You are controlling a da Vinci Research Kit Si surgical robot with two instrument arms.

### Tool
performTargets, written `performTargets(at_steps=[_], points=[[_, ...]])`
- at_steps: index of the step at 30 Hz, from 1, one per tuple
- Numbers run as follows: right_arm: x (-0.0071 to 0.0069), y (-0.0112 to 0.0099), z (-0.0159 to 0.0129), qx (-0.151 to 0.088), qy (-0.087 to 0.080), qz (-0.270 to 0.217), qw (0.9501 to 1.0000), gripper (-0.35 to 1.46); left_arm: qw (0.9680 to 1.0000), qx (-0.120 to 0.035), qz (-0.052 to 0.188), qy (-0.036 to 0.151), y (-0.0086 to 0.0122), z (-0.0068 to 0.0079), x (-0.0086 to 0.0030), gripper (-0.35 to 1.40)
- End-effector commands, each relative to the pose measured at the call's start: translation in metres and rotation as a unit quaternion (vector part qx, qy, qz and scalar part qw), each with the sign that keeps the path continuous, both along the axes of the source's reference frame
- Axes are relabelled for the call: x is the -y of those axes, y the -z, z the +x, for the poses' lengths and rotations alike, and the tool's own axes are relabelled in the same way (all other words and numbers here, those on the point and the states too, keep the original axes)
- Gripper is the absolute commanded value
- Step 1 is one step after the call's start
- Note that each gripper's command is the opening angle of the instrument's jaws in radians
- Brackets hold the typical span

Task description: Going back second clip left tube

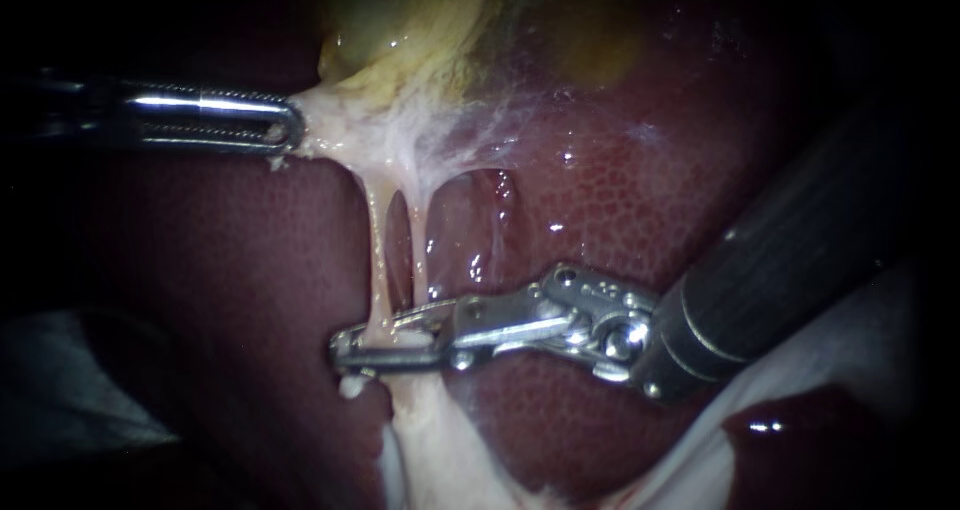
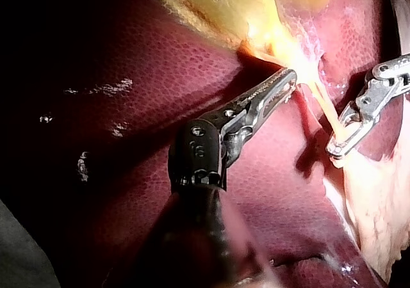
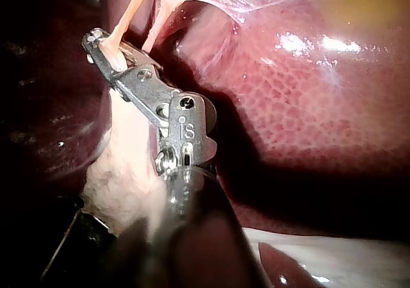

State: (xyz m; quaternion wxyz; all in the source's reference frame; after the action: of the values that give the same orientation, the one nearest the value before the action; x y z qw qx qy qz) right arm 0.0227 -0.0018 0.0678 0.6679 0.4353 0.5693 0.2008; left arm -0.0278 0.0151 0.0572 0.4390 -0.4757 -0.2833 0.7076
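Two pale tubes run down from the gallbladder (image 1: 400,20) across the liver (image 1: 620,200): the left tube (image 1: 377,260) and the right tube (image 1: 418,235). My right instrument (image 1: 345,350) reaches in from the right, and its long jaws lie together across the lower end of the left tube, shut on it. In the right wrist view the left tube (image 3: 128,13) enters between those jaws (image 3: 102,48). My left instrument (image 1: 285,130) is shut on whitish tissue at the gallbladder's neck and holds it stretched to the left. The left wrist view shows this grip (image 2: 288,80).
Pale fatty tissue (image 1: 440,440) hangs below the jaws, with a small white lump (image 1: 350,385) just under them. A white sheet (image 1: 860,350) lies at the lower right and a grey fold (image 1: 60,390) at the lower left. Thin webbing (image 1: 470,130) spans between the tubes' upper ends.
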Motion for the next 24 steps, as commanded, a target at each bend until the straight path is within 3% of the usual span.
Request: performTargets(at_steps=[1,2,4,6,11,13,19,24], points=[[0.0001,-0.0001,0.0004,0.000,-0.001,-0.001,1.0000,-0.20,1.0000,0.000,0.000,0.000,0.0000,0.0000,0.0000,-0.35],[0.0002,-0.0002,0.0006,0.001,-0.001,-0.001,1.0000,-0.03,1.0000,0.000,0.000,0.000,0.0000,0.0000,0.0000,-0.35],[0.0003,-0.0005,0.0012,0.010,-0.019,-0.011,0.9997,0.29,1.0000,0.000,0.000,0.000,0.0000,0.0000,0.0000,-0.35],[0.0002,-0.0008,0.0018,0.012,-0.030,-0.031,0.9990,0.40,1.0000,0.000,0.000,0.000,0.0000,0.0000,0.0000,-0.35],[-0.0005,-0.0013,0.0023,0.035,-0.079,-0.081,0.9929,0.50,1.0000,0.000,0.000,0.000,0.0000,0.0000,0.0000,-0.35],[-0.0009,-0.0015,0.0021,0.039,-0.087,-0.092,0.9912,0.50,1.0000,0.000,0.000,0.000,0.0000,0.0000,0.0000,-0.35],[-0.0021,-0.0014,0.0004,0.072,-0.091,-0.129,0.9848,0.50,1.0000,0.000,0.000,0.000,0.0000,0.0001,0.0000,-0.35],[-0.0028,0.0001,-0.0018,0.075,-0.088,-0.152,0.9817,0.50,1.0000,0.000,0.000,-0.001,0.0000,0.0002,0.0000,-0.35]])
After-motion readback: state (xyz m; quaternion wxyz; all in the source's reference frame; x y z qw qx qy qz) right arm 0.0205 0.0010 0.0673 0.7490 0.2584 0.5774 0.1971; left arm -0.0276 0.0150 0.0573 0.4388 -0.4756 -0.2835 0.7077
